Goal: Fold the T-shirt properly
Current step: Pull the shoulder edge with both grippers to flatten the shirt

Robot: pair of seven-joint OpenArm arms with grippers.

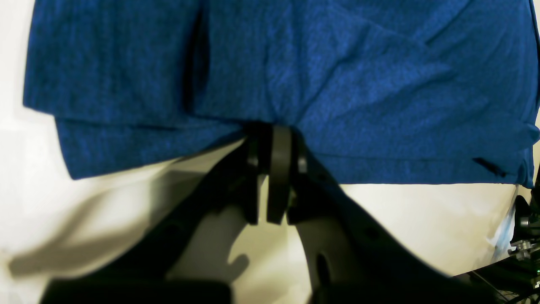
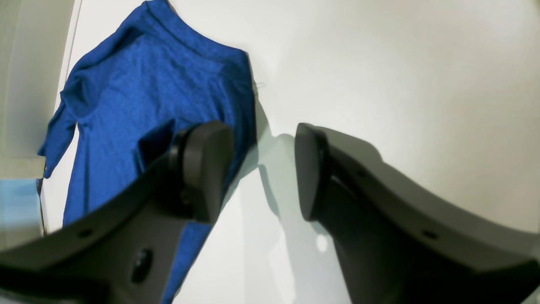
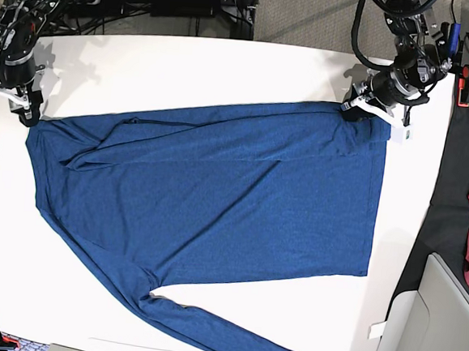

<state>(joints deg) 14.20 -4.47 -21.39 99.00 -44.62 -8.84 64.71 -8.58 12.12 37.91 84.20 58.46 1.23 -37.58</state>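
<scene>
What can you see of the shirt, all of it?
The shirt is plain blue heathered knit, thin, with long sleeves. It lies spread and wrinkled on the white table; one sleeve is folded across the top, the other trails off at the bottom. The left hand is shut on its edge. The right hand stands open at the other end.

Bright overhead light; table (image 3: pixel 226 69) glare-washed; wrist views soft w/ fisheye warp; dark pincer shadows.

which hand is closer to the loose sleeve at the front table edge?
Right hand, open beside the shoulder end of the loose sleeve. Left hand grips the shirt hem, farther away.
</scene>
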